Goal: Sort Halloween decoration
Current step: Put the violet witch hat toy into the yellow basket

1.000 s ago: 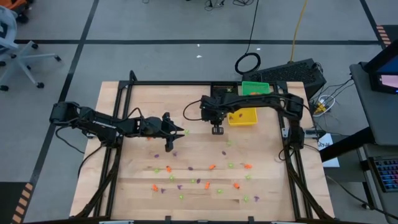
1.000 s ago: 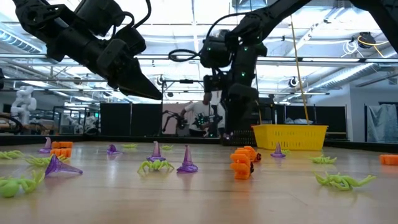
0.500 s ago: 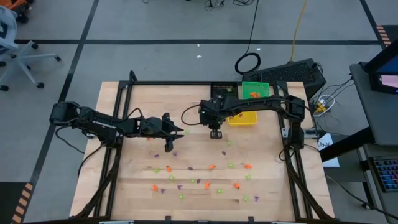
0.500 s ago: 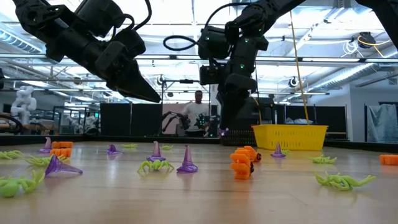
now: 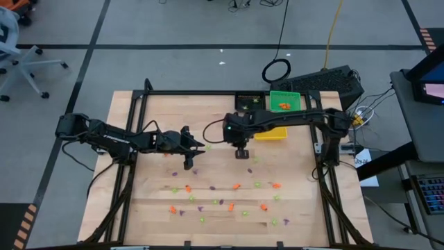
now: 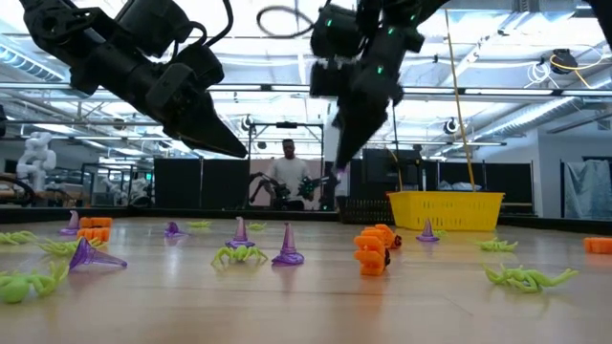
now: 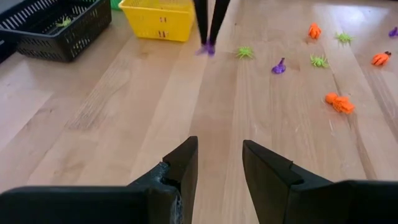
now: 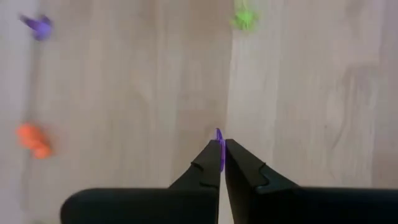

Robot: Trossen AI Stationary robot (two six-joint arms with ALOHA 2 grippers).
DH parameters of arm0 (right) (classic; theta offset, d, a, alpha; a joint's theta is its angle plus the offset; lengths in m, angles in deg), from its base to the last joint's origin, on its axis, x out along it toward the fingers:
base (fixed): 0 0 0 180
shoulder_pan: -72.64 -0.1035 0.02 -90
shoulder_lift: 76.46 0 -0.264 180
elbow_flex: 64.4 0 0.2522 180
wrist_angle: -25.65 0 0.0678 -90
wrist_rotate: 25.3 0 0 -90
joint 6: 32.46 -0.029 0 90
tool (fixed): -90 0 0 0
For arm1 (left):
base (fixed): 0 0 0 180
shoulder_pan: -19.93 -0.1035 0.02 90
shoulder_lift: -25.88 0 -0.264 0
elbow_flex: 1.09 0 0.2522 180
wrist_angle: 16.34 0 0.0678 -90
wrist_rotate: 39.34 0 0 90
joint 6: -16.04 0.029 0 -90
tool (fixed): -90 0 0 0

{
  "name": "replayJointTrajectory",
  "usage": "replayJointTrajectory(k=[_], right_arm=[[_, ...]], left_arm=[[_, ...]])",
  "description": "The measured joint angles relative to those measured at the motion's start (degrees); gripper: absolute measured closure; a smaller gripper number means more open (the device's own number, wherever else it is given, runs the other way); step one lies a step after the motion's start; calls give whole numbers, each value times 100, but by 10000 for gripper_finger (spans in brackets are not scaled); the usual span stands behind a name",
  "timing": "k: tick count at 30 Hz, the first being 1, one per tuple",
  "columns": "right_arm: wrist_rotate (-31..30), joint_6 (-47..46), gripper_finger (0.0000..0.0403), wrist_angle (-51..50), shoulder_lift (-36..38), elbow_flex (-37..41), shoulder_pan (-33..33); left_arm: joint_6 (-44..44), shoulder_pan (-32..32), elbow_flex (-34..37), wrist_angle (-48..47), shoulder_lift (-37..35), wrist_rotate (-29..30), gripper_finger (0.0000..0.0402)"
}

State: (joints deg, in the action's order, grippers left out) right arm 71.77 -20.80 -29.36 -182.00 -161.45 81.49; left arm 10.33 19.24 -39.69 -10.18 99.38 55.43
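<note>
Small orange (image 5: 236,186), purple (image 5: 212,187) and light-green (image 5: 257,185) Halloween decoration pieces lie scattered over the near half of the wooden table. My right gripper (image 5: 242,153) hangs above the table's middle, shut on a tiny purple piece (image 8: 218,134). The same piece, the purple trinket (image 7: 207,48), shows in the left wrist view at the tips of those fingers, above the wood. My left gripper (image 7: 219,163) hovers left of the middle, open, with nothing between its fingers. My right gripper pinches the purple piece between its two fingertips (image 8: 211,155); only a thin purple sliver (image 8: 218,133) sticks out past them. The fingers come steeply from above, tilted. The piece is lifted clear of the table.
A yellow bin (image 5: 270,131) stands just right of my right gripper, with a green bin (image 5: 284,101) and a black bin (image 5: 248,102) behind it at the far edge. A person (image 6: 287,177) stands in the room beyond the table.
My right gripper has risen from just above the table, carrying the purple piece higher, has moved a little toward the near edge, and has tipped somewhat. It has stayed shut.
</note>
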Motion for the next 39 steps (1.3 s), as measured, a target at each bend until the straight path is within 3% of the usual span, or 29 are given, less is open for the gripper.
replayJointTrajectory(k=[6,13,21,28,39], right_arm=[[54,-224,403,823,910,734,-133],[53,-695,403,3461,2104,2757,-299],[42,-954,403,6361,2555,4465,-466],[33,-349,403,7891,2401,4962,-594],[24,263,403,8483,2315,4980,-614]], left_arm=[[0,158,-1,1,-1,-20,274],[0,271,-2,12,-2,-17,274],[-1,272,-2,94,-1,20,274],[-2,272,-2,236,0,20,274],[-4,272,-2,205,0,22,274]])
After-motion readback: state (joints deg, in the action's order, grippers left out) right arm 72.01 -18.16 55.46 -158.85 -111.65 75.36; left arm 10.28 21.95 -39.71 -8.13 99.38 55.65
